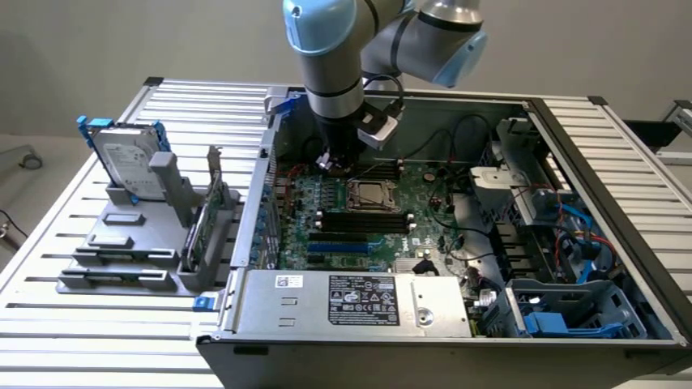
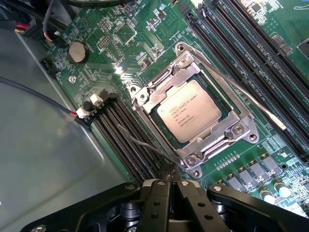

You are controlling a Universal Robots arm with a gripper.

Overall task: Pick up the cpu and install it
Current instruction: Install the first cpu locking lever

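Slatted worktop (image 1: 65,324) carries, at the exterior view's left, a grey rack (image 1: 119,259) with a silver hard drive (image 1: 121,158) in blue brackets standing upright at its far end; just right of the rack stands the open computer case (image 1: 378,365), with the green motherboard (image 1: 324,198) lying flat inside it; the robot arm (image 1: 330,65) reaches down into the case from above, and its end effector (image 1: 335,162) hangs over the board near the case's left wall; in the wrist view the end effector (image 2: 169,186) has its two dark fingers pressed together with nothing between them; just beside it, and apart from it, the cpu (image 1: 370,194) lies flat in its socket, shiny printed top up (image 2: 189,110), ringed by the metal socket frame (image 2: 145,94); a thin metal lever (image 2: 251,99) slants along the frame's edge; black memory slots (image 2: 120,130) run alongside the socket; a grey power supply (image 1: 357,300) with a dark label fills the case's near edge; a blue drive cage (image 1: 568,312) sits at the exterior view's right.
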